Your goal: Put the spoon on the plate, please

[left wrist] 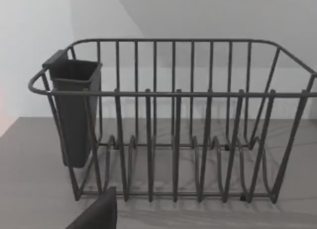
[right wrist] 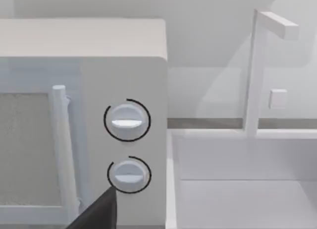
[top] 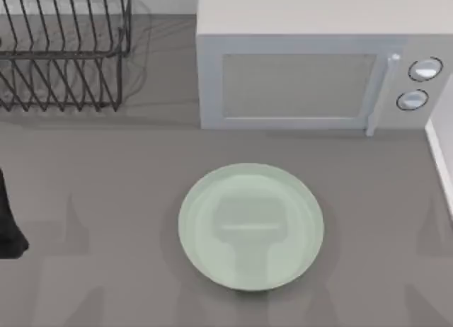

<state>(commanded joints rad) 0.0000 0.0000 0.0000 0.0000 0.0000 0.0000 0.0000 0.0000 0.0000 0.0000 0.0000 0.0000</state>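
Note:
The pale mint-green plate [top: 251,226] lies flat on the grey table, in front of the microwave, with nothing on it. The spoon is out of view. My left arm [top: 8,221] is a dark shape at the table's left edge, well left of the plate. A dark part of my left gripper [left wrist: 96,214] faces the wire dish rack. In the right wrist view, a dark part of my right gripper [right wrist: 96,211] points at the microwave's two knobs.
A white microwave [top: 311,72] with its door closed stands behind the plate. A dark wire dish rack [top: 64,51] sits at the back left, with a dark utensil cup [left wrist: 74,110] hung on its end. A white sink [right wrist: 242,184] with a faucet adjoins the microwave's right.

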